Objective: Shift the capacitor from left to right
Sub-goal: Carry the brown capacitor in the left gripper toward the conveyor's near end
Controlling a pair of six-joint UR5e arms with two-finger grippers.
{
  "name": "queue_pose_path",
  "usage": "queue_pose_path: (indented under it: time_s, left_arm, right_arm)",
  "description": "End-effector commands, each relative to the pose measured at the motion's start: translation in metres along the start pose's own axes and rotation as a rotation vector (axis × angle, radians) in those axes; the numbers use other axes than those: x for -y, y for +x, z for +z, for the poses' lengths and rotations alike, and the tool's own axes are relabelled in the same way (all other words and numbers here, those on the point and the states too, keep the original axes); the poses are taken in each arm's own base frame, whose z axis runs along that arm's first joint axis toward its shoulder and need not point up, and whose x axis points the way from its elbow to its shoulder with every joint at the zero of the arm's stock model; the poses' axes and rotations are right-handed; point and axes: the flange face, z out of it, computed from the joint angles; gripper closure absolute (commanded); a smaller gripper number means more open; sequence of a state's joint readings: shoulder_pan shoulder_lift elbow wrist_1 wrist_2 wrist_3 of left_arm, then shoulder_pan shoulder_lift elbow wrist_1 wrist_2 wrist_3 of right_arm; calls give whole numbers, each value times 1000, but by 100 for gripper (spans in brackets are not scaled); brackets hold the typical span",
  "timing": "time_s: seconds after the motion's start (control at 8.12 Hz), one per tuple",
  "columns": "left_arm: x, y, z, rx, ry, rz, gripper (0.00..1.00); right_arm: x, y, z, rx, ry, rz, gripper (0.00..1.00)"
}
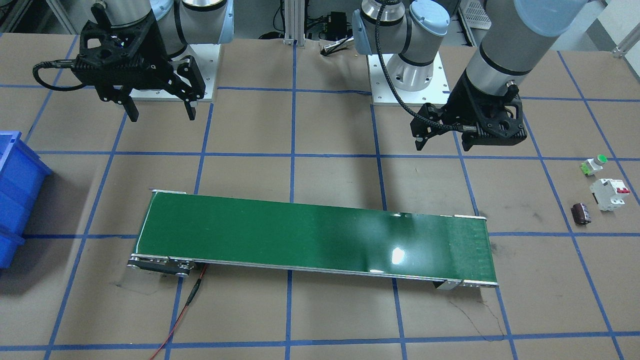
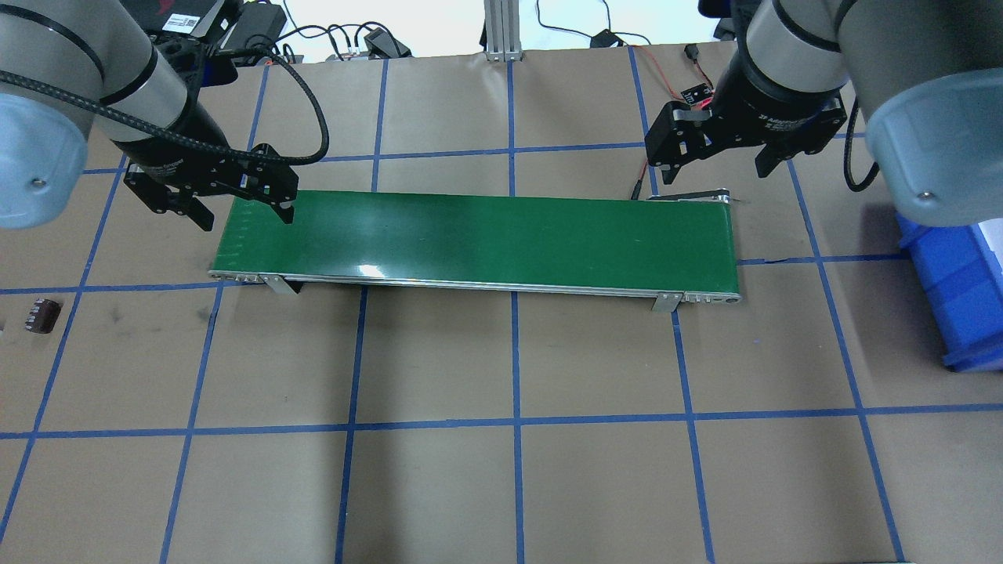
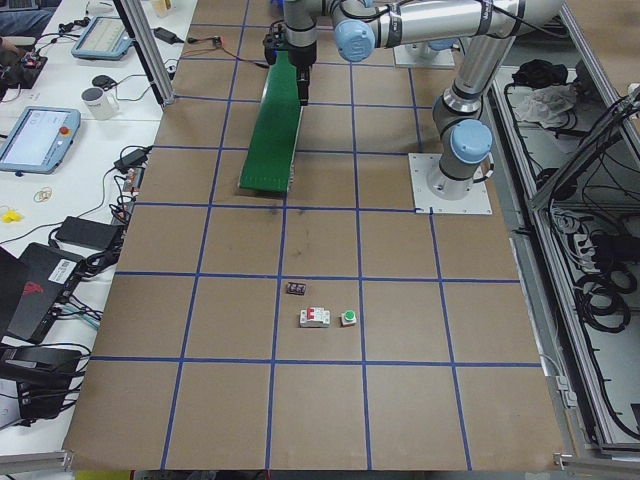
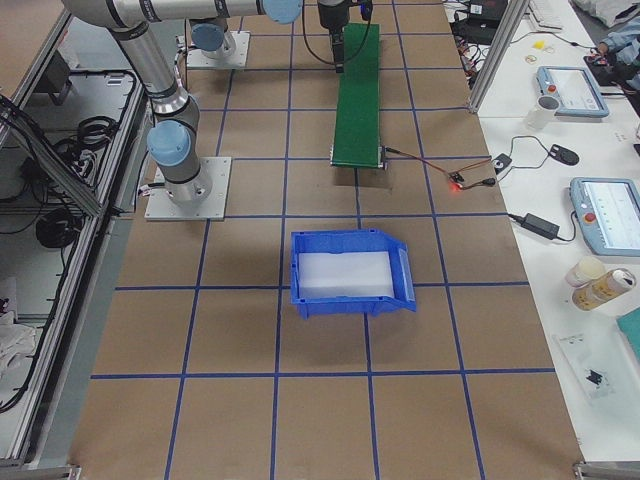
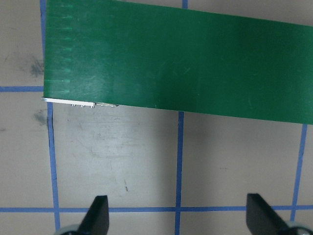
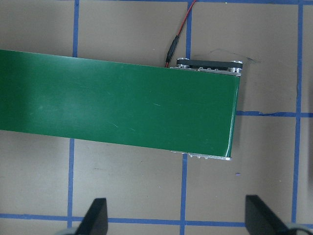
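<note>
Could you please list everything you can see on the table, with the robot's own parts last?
capacitor: one, dark maroon, table's left end.
circuit breaker: one, white with red switch, beside the capacitor.
push-button: one, white with green cap, beside the circuit breaker.
conveyor belt: one, green, table centre.
bin: one, blue, right end.
left gripper: one, black, open, near belt's left end.
right gripper: one, black, open, near belt's right end.

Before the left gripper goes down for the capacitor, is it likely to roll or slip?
The capacitor looks like a stubby cylinder lying on its side, so a nudge would probably roll it. Small and rigid-looking, it is likely light. It lies apart from the circuit breaker, so a roll might reach it.
</note>
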State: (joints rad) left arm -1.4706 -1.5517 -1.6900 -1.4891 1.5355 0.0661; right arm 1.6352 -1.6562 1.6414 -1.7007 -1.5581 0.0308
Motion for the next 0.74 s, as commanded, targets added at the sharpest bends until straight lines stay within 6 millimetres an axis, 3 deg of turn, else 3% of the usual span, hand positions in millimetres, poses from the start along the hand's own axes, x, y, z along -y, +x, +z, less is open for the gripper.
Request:
queue_pose_path:
  time_s: [0.0, 0.25, 0.37, 0.62]
  left_arm:
    - [3, -16, 7, 158, -24, 15, 0]
    - [9, -39, 1, 224, -20, 56, 0]
    - [17, -68, -3, 234, 6, 92, 0]
    - [22, -174, 10, 209, -50, 107, 0]
  right_arm:
    - [2, -1, -1, 6, 15, 4, 0]
    - [2, -2, -1, 17, 16, 13, 0]
    - [1, -1, -2, 11, 16, 18, 0]
    - [1, -1, -1, 6, 11, 20, 0]
